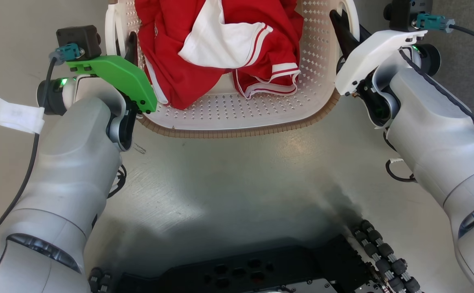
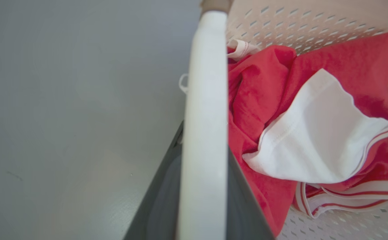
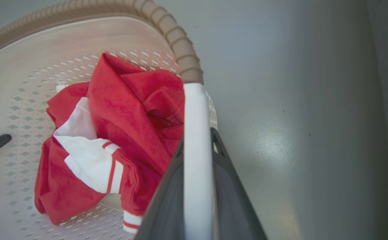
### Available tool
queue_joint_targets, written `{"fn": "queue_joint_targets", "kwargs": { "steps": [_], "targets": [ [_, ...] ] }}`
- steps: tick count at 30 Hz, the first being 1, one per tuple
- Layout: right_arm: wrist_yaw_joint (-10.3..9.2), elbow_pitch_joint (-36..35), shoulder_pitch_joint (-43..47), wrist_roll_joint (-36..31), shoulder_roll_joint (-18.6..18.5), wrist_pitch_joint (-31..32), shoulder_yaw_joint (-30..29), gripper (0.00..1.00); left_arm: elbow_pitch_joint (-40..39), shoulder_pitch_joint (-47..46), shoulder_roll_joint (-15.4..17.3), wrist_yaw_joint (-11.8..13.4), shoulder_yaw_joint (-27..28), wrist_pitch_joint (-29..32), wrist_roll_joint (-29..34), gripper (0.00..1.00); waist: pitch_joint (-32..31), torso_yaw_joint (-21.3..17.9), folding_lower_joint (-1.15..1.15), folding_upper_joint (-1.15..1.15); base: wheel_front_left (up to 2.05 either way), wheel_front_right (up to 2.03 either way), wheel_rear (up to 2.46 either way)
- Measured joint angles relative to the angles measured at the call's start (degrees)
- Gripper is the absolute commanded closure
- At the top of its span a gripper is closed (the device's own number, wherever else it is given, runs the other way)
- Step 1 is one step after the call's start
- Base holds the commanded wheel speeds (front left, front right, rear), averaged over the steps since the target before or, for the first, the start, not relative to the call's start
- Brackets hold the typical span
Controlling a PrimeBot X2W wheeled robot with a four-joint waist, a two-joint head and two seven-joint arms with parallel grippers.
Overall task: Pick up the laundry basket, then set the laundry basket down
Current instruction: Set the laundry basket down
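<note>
The laundry basket [image 1: 241,131] is cream-white and perforated, with a brown woven-look rim, and sits at the top of the head view holding a red and white garment [image 1: 220,40]. My left gripper [image 1: 130,45] is at its left side. In the left wrist view my left gripper [image 2: 204,140] is shut on the white loop handle [image 2: 205,83], with a dark finger on each side. My right gripper [image 1: 343,30] is at the basket's right side. In the right wrist view my right gripper [image 3: 197,140] is shut on the other white handle [image 3: 195,113]. I cannot tell whether the basket touches the floor.
Smooth grey floor [image 1: 237,183] lies between the basket and my dark wheeled base [image 1: 261,268]. A darker strip of floor [image 1: 465,65] runs along the far right. A white label strip [image 1: 9,114] hangs off my left wrist cable.
</note>
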Motion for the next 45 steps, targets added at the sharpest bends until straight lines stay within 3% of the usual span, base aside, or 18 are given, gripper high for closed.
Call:
{"fn": "queue_joint_targets", "kwargs": {
  "steps": [9, 11, 12, 13, 31, 45],
  "targets": [
    [0.01, 0.5, -0.2, -0.4, 0.3, 0.0, -0.4, 1.00, 0.3, -0.1, 0.0, -0.6, 0.3, 0.0, 0.1, 1.00, 0.5, 0.0, 0.00, 0.00, 0.00, 0.00, 0.00],
    [0.05, 0.5, -0.5, -0.9, 0.3, 0.0, -0.8, 0.58, 0.3, -0.1, 0.0, -0.6, 0.5, 0.0, 0.3, 0.58, 0.6, 0.0, 0.00, 0.00, 0.00, 0.00, 0.00],
    [0.14, 0.5, -0.7, -0.9, 0.3, 0.0, -0.9, 0.06, 0.3, -0.1, 0.0, -0.6, 0.5, 0.0, 0.5, 0.16, 0.6, 0.0, 0.00, 0.00, 0.00, 0.00, 0.00],
    [0.33, 0.4, -1.1, -1.0, 0.3, 0.0, -1.1, 0.00, 0.3, -0.1, 0.0, -0.6, 0.5, 0.0, 0.6, 0.00, 0.6, 0.0, 0.00, 0.00, 0.00, 0.00, 0.00],
    [0.60, 1.5, -1.0, -1.9, 1.2, -0.1, -3.8, 0.00, 1.7, -0.9, -0.6, -1.6, 1.7, -0.2, 2.2, 0.00, -1.2, -0.3, 0.00, 0.00, 0.00, 0.00, 0.00],
    [0.60, 1.1, 2.7, -3.4, 1.2, -0.3, -8.0, 0.00, 0.3, 3.6, 0.6, -3.0, 2.7, -0.2, 5.6, 0.00, -8.5, -0.6, 0.00, 0.00, 0.00, 0.00, 0.00]
  ]
}}
